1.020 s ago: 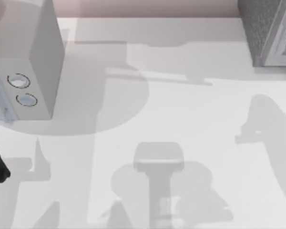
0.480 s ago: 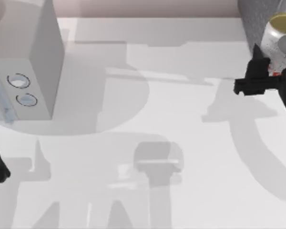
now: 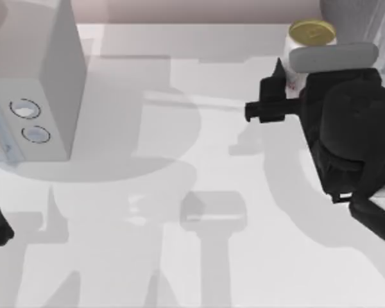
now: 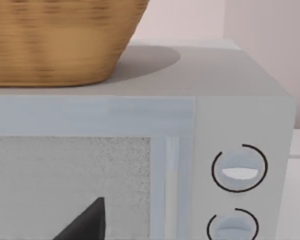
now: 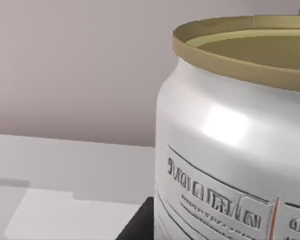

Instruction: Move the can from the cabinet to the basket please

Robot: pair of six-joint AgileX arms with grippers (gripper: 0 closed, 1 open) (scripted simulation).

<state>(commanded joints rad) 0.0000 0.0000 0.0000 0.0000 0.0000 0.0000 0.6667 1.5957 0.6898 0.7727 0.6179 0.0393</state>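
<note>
Right arm's black jaws point(image 3: 279, 96) closed on white, red-marked cylindrical can with gold top point(image 3: 306, 45), held upright above white counter point(image 3: 179, 256) at far right | wicker basket point(image 4: 60, 40) sat atop grey microwave point(image 4: 190, 150) | left arm parked at left edge.

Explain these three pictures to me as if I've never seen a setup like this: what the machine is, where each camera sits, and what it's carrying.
This is a two-armed AgileX robot at a white table in a rendered simulation.

One picture looks down from above. There the black right gripper holds a small white drink can with a gold top near the table's far right. The left arm is parked at the left edge.

The right wrist camera shows that can up close.

The left wrist camera faces a pale grey microwave with two round dials. A woven tan wicker basket sits on top of it.
</note>
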